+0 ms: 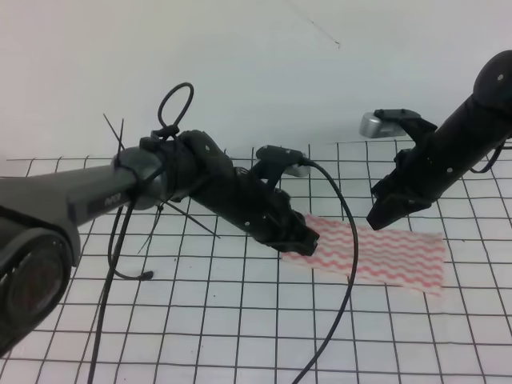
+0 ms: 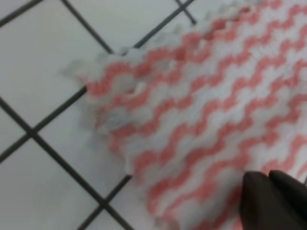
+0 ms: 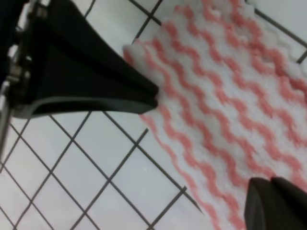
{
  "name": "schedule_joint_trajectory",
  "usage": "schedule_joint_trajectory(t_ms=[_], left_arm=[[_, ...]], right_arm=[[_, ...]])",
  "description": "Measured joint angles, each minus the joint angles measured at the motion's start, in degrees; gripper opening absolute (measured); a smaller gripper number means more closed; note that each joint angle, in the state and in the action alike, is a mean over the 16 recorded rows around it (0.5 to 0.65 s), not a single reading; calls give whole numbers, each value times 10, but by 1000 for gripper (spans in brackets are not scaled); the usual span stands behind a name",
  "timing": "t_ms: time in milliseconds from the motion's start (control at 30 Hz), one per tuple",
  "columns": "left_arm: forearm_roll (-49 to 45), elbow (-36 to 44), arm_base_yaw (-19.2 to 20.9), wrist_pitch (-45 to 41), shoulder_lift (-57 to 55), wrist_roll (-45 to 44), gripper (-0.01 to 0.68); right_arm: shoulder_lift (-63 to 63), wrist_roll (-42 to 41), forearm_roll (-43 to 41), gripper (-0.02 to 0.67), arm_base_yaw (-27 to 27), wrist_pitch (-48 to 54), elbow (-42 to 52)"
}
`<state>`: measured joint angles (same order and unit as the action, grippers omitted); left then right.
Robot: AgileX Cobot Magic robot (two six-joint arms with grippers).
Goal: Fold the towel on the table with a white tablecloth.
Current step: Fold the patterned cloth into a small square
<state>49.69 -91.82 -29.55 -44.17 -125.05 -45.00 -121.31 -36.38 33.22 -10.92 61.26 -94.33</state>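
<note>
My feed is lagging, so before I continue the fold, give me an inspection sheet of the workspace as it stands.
Surface: tablecloth, white with black grid, slightly wrinkled.
Job's things: towel lies folded in half, red-pink wavy stripes.
Clutter: nothing seen.
Grippers: left gripper low at the towel's left end, contact unclear; right gripper hovers above the towel's far edge; whether either pair of fingers is open cannot be told.
Cables: a black cable hangs from the left arm and crosses the towel; a loose loop hangs under the arm.
Surroundings: plain white wall.
</note>
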Motion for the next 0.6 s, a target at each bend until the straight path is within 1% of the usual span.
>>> schedule_joint_trajectory(t_ms=[167, 333, 467, 600], left_arm=[[0, 0, 0, -5, -11, -1, -2], [0, -3, 0, -30, -11, -9, -2], [-5, -13, 1, -51, 4, -14, -2], [-21, -27, 7, -71, 36, -7, -2]], right_arm=[[1, -2, 0, 0, 0, 3, 0], [3, -6, 1, 0, 2, 7, 0], [7, -5, 12, 0, 8, 17, 0], [23, -4, 29, 0, 25, 24, 6]])
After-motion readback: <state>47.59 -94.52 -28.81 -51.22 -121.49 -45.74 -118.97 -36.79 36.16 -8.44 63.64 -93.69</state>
